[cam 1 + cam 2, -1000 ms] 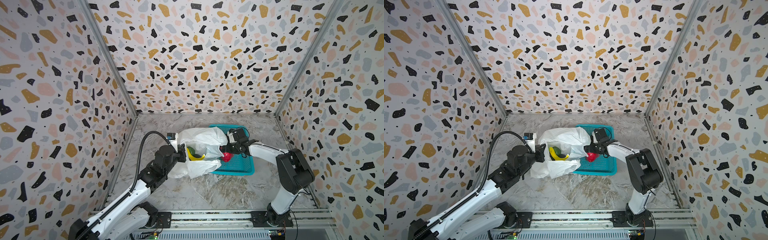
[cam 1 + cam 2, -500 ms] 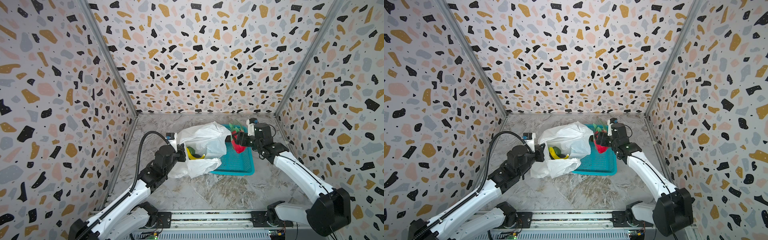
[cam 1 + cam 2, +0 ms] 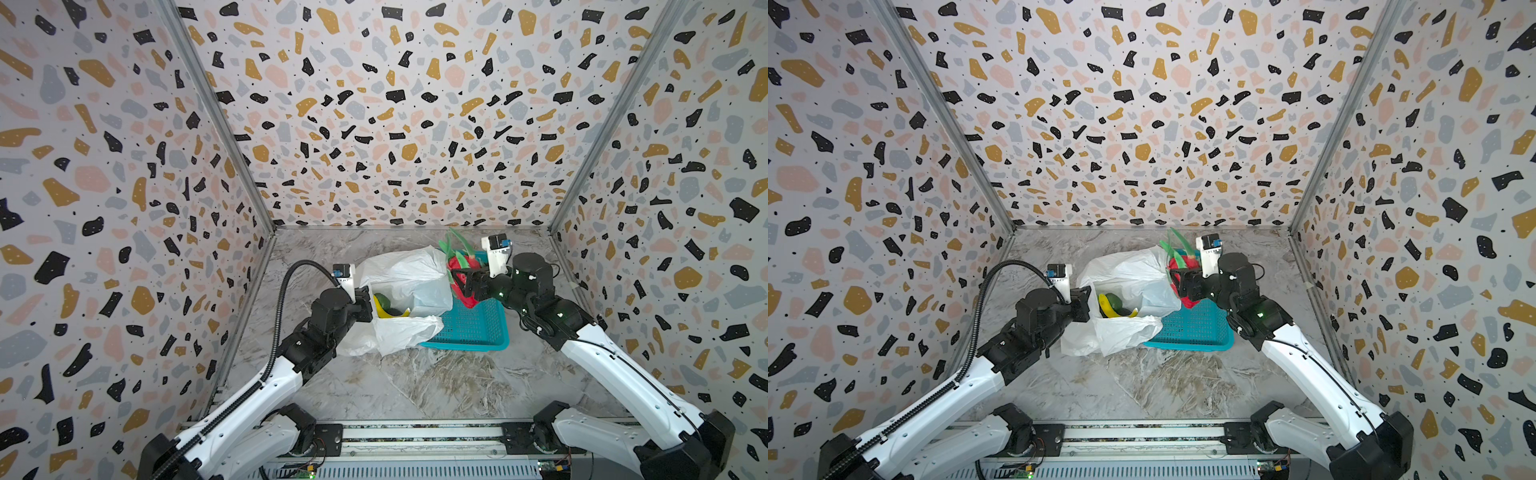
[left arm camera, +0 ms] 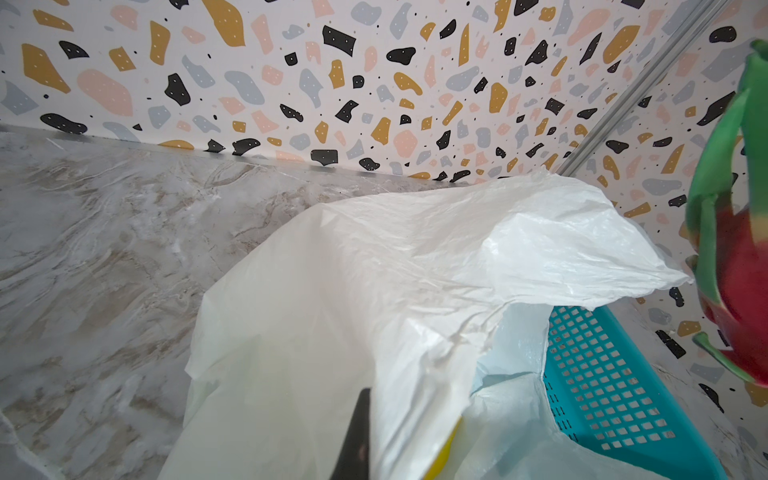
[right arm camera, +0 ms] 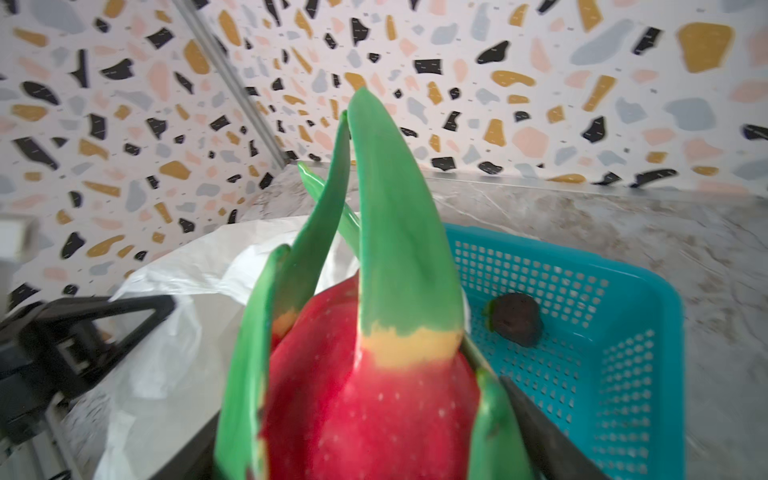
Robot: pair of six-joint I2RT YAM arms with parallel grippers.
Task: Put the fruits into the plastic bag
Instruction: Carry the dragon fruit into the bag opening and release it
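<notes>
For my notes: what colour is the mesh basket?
Teal; the basket shows best in the right wrist view.

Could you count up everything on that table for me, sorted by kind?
Fruits: 5 – banana, green fruit, dragon fruit, 2 dark fruits
Bags: 1 – plastic bag
Baskets: 1 – basket
Total: 7

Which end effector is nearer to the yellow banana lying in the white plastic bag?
Left. The left end effector grips the white plastic bag rim right beside the yellow banana; the right end effector holds the red dragon fruit beyond the bag.
</notes>
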